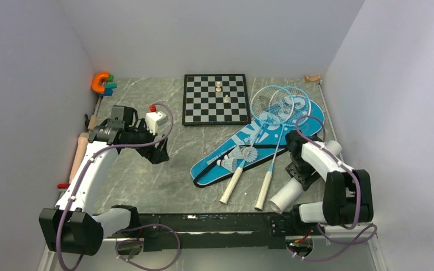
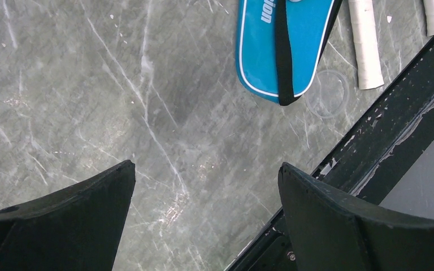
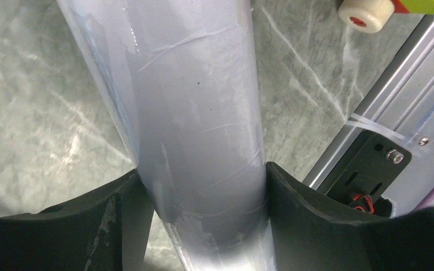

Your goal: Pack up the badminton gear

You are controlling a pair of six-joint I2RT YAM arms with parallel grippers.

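The blue "SPORT" bag (image 1: 243, 148) lies flat mid-table, its tip also in the left wrist view (image 2: 260, 53). Two light-blue rackets (image 1: 270, 106) lie on it, white handles (image 1: 264, 191) pointing near; the handles also show in the left wrist view (image 2: 365, 48). Three white shuttlecocks (image 1: 238, 153) sit on the bag. The long white tube (image 1: 285, 196) lies slanted at the near right. My right gripper (image 1: 299, 172) is shut on the tube (image 3: 198, 96), fingers pressing both sides (image 3: 203, 175). My left gripper (image 1: 159, 154) is open and empty above bare table, left of the bag (image 2: 206, 169).
A chessboard (image 1: 202, 107) with two pieces lies at the back. An orange toy (image 1: 100, 82) and a tan rolling pin (image 1: 80, 152) lie by the left wall. A clear round lid (image 1: 208, 196) lies near the bag's tip. A black rail (image 1: 226, 223) runs along the near edge.
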